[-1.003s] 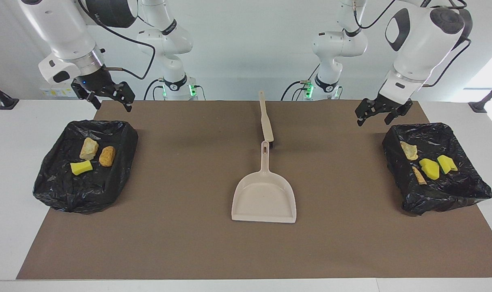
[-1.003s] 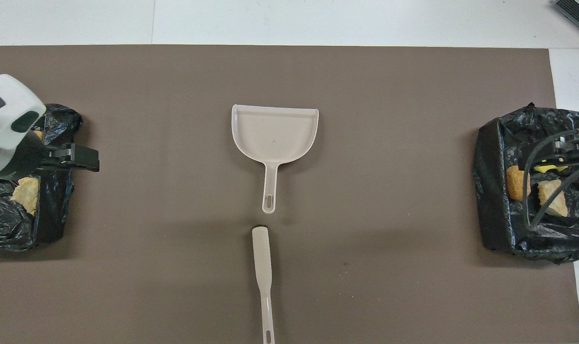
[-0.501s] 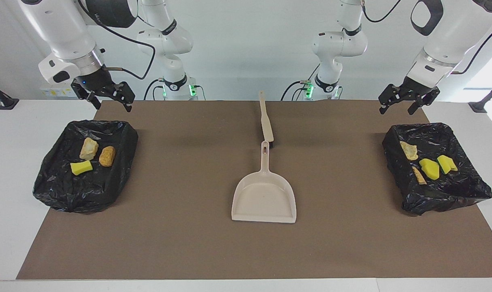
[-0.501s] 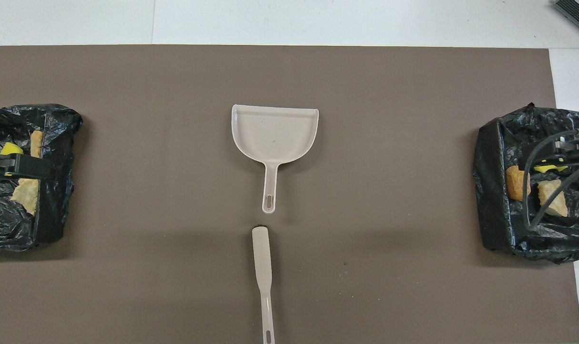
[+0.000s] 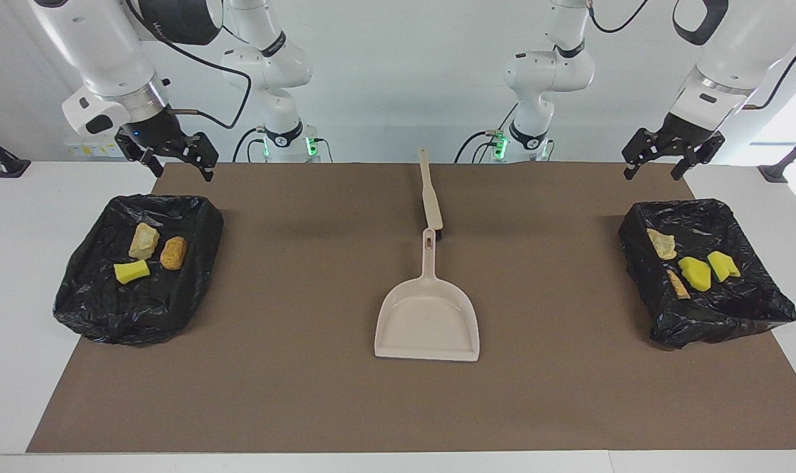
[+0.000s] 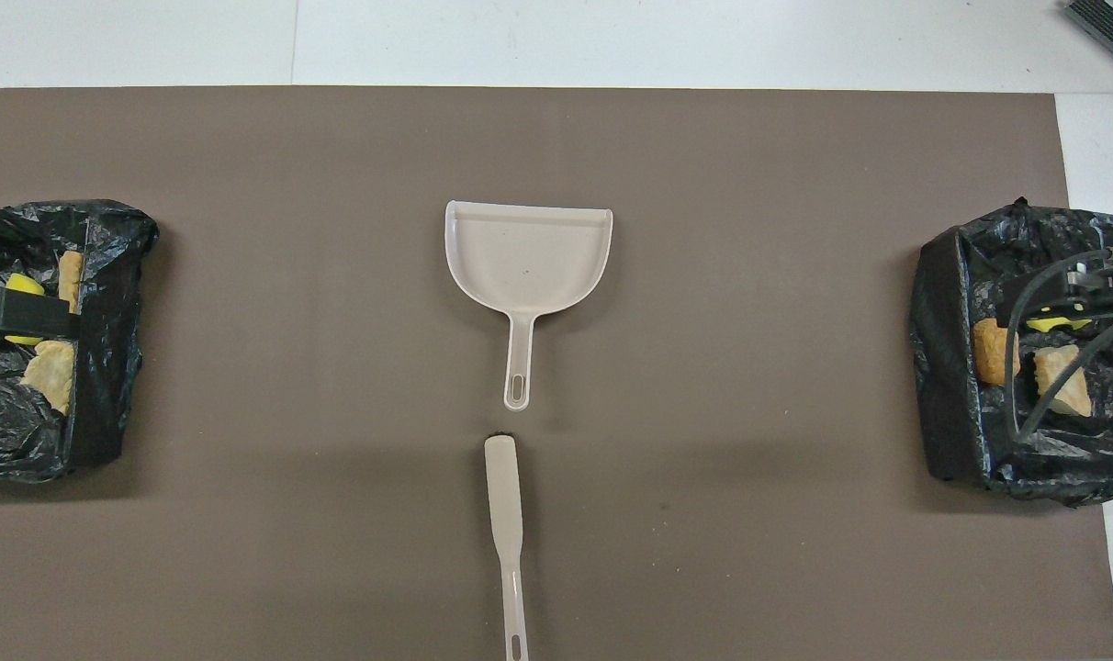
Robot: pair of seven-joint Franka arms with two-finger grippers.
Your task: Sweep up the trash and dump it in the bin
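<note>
Seven scraps of trash are all I count, and every one sits inside a black-lined bin. At the right arm's end of the table, one bin [image 5: 138, 266] holds three: a pale tan lump [image 5: 144, 240], an orange-brown lump [image 5: 173, 253] just beside it, and a yellow sponge piece [image 5: 132, 270] a little farther from the robots. At the left arm's end, the second bin [image 5: 707, 272] holds four: a tan lump [image 5: 662, 244] nearest the robots, a thin tan sliver [image 5: 678, 284], and two yellow sponge chunks [image 5: 695, 273] [image 5: 723, 265] side by side.

Between the bins, on the brown mat [image 5: 306, 394], I see the beige dustpan [image 5: 427, 318] lying flat, pan mouth pointing away from the robots and handle toward them. Its brush [image 5: 430, 190] lies in line with that handle, nearer the robots, the head close to the handle's tip; I cannot tell whether they touch.

My right gripper [image 5: 171, 156] hangs in the air over the inner side of its bin, fingers spread wide and holding nothing. My left gripper [image 5: 670, 151] hangs raised above the inner side of its bin, fingers likewise wide apart and empty. Neither touches anything.
</note>
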